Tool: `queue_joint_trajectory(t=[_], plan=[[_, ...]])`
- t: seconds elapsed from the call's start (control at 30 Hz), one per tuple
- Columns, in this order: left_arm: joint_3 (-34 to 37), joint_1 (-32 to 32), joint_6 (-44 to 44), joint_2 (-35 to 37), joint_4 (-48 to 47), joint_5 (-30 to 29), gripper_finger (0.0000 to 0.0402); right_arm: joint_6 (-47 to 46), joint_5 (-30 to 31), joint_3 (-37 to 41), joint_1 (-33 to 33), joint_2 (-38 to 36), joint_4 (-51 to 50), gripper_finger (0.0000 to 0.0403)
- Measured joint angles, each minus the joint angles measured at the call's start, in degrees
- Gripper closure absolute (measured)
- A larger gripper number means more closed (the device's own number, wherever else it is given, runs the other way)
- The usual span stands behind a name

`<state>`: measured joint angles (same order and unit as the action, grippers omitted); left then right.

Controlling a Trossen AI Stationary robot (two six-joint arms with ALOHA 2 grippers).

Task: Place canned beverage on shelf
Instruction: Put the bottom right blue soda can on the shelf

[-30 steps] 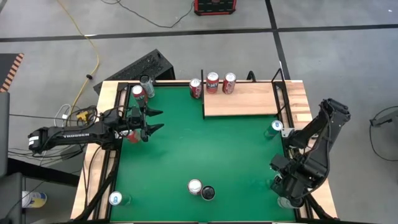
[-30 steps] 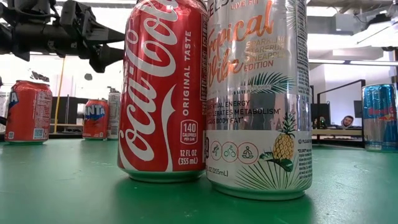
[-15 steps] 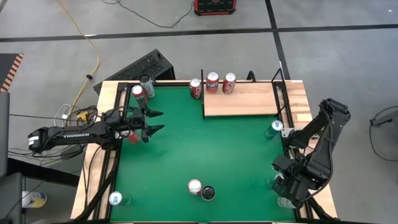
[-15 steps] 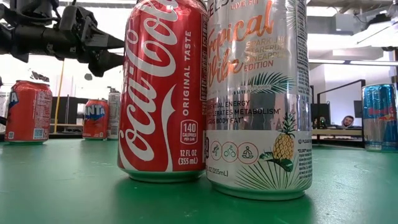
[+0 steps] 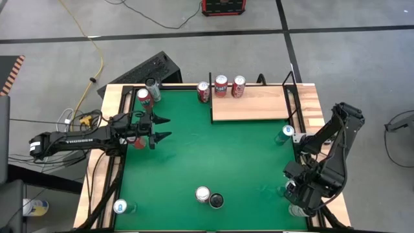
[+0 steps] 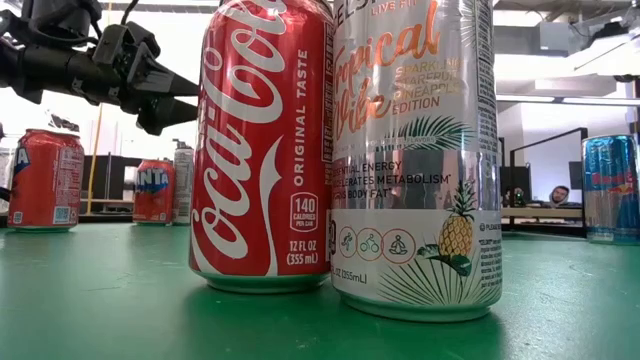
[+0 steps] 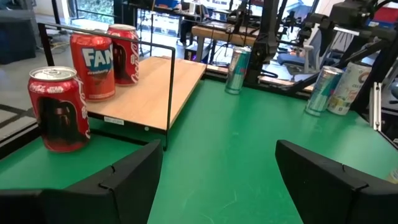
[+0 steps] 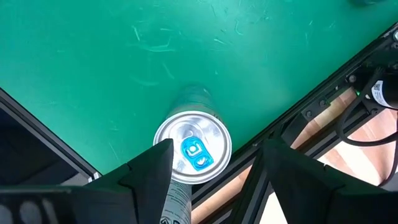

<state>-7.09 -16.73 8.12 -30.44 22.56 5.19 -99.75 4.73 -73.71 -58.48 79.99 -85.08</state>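
Two grippers empty, fingers wide. Right gripper (image 8: 208,177) hangs directly over an upright blue-tab can (image 8: 193,151) at the near right corner, nearer than the left gripper (image 5: 160,127). Shelf (image 5: 249,103) lies far side, well apart.

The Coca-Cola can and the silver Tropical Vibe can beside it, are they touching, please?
Touching. In the low view the Coca-Cola can and the Tropical Vibe can press side by side, with no background showing between them.

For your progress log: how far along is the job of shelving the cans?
Done: two red cans stand on the shelf.
In hand: nothing; the left hand is open and empty above the table.
Left: the Star Wars can beside the shelf and others.
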Motion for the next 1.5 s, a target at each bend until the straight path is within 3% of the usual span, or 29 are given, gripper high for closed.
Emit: queue_joint_trajectory(t=[0.4, 0.5, 0.63, 0.87, 1.0, 1.2, 1.5], plan=[[0.0, 0.0, 0.1, 0.0, -1.6, 0.0, 0.0105, 12.1, -0.9, 0.0, 1.4, 0.0, 0.2, 0.0126], [0.0, 0.0, 0.4, 0.0, -2.9, 0.0, 0.0105, 19.1, -2.3, 0.0, 2.0, 0.0, 0.3, 0.0126], [0.0, 0.0, 0.6, 0.0, -4.9, 0.0, 0.0105, 17.1, -2.8, 0.0, 2.3, 0.0, 2.2, 0.0126], [0.0, 0.0, -0.2, 0.0, -6.3, -1.4, 0.0105, 26.1, -4.6, 0.0, 5.2, 0.0, 2.2, 0.0126], [0.0, 0.0, 0.6, 0.0, -6.5, -4.0, 0.0105, 24.4, -8.9, 0.0, 6.8, -0.1, 3.1, 0.0126], [0.0, 0.0, -0.6, 0.0, -8.2, -4.4, 0.0105, 21.7, -9.1, 0.0, 6.0, -0.1, 8.9, 0.0126], [0.0, 0.0, -0.8, 0.0, -15.9, -4.4, 0.0105, 17.6, -9.1, 0.0, 6.0, -0.1, 8.8, 0.0126]])
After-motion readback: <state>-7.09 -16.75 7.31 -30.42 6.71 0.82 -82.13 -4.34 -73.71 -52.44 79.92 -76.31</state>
